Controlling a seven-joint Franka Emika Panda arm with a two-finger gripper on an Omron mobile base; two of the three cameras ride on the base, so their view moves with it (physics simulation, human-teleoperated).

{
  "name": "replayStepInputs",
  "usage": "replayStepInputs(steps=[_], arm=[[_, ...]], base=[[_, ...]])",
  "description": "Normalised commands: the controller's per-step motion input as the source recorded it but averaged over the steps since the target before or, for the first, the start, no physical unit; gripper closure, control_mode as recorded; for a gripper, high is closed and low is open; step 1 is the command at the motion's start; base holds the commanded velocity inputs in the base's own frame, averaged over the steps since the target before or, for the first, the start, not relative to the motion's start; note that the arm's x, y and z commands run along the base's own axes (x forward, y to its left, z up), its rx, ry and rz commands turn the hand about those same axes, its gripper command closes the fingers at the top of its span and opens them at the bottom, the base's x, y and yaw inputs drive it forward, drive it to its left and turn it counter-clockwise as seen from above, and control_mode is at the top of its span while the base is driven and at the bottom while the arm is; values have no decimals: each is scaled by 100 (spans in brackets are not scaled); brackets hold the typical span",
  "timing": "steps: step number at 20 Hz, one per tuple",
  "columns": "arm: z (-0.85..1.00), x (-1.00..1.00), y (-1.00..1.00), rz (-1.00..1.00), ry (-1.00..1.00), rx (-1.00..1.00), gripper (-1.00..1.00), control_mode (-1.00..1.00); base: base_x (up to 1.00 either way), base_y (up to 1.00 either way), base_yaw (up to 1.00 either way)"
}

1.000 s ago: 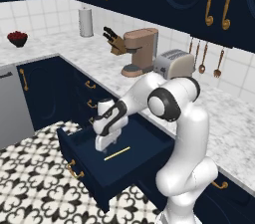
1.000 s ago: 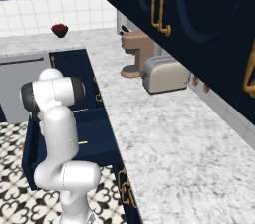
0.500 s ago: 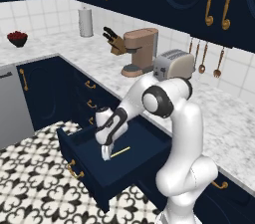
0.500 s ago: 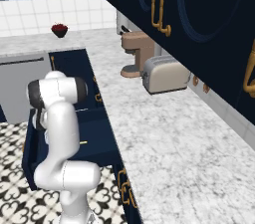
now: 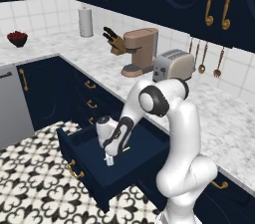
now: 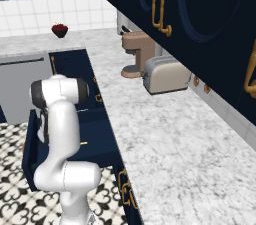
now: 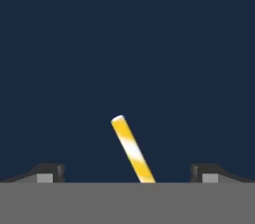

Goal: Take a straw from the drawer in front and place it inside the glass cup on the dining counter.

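Note:
The navy drawer [image 5: 84,154] stands pulled out below the worktop, its brass handle [image 5: 74,170] at the front. My gripper [image 5: 108,161] reaches down inside it, close to the drawer floor. In the hand view a yellow-and-white straw [image 7: 131,149] lies on the navy floor [image 7: 124,44], slanted, between my two fingertips [image 7: 49,173], which stand wide apart; the gripper [image 7: 127,175] is open. A short end of the straw [image 5: 125,149] peeks out beside my hand, and a bit of straw [image 6: 83,143] shows past the arm in the right base view.
On the marbled worktop [image 5: 219,118] stand a coffee machine [image 5: 139,51], a toaster [image 5: 173,65], a knife block [image 5: 115,42] and a paper roll [image 5: 85,22]. A bowl of red fruit [image 5: 17,38] sits far left. The patterned floor [image 5: 35,188] lies before the drawer.
My hand has sunk lower into the drawer, down toward the straw, over the last second. The drawer and the base have not moved.

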Motion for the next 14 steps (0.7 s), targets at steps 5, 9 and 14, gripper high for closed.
replayStepInputs(steps=[5,9,14], arm=[[-30,8,0,13,-4,7,-100,-100],[-5,47,-1,8,0,14,-100,-100],[0,54,0,5,0,12,-100,-100]], base=[[0,0,0],[0,0,0],[0,0,0]])
